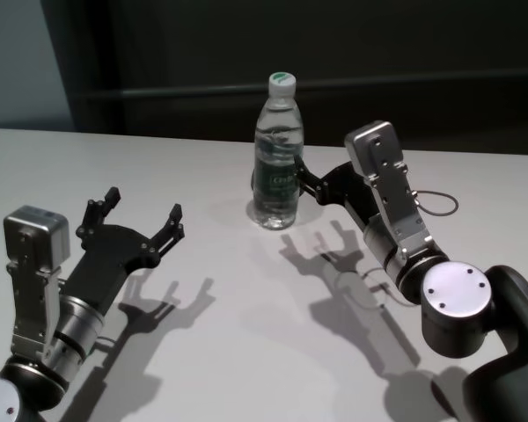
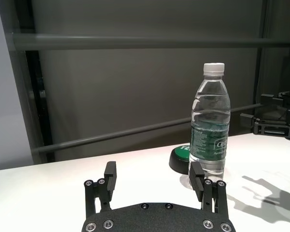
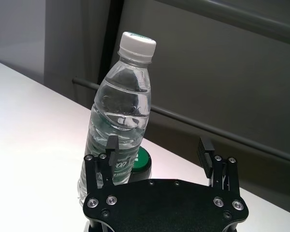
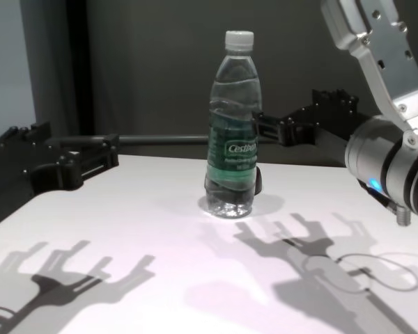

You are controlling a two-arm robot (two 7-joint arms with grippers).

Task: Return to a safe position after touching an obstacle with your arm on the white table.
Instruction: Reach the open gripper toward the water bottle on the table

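Observation:
The obstacle, a clear water bottle (image 1: pixel 277 158) with a white cap and green label, stands upright on the white table (image 1: pixel 246 369). My right gripper (image 1: pixel 306 180) is open just to its right, at label height. In the right wrist view (image 3: pixel 157 150) one finger (image 3: pixel 111 147) lies against the bottle (image 3: pixel 121 116) and the other stands in free air; I cannot tell whether the finger touches it. My left gripper (image 1: pixel 145 207) is open low over the table's left side, well apart from the bottle (image 2: pixel 210 125). Nothing is between its fingers (image 2: pixel 110 174).
A small black puck with a green top (image 2: pixel 180 157) sits on the table right behind the bottle's base. A thin cable loop (image 1: pixel 440 204) hangs by the right forearm. A dark wall with horizontal rails runs behind the table's far edge.

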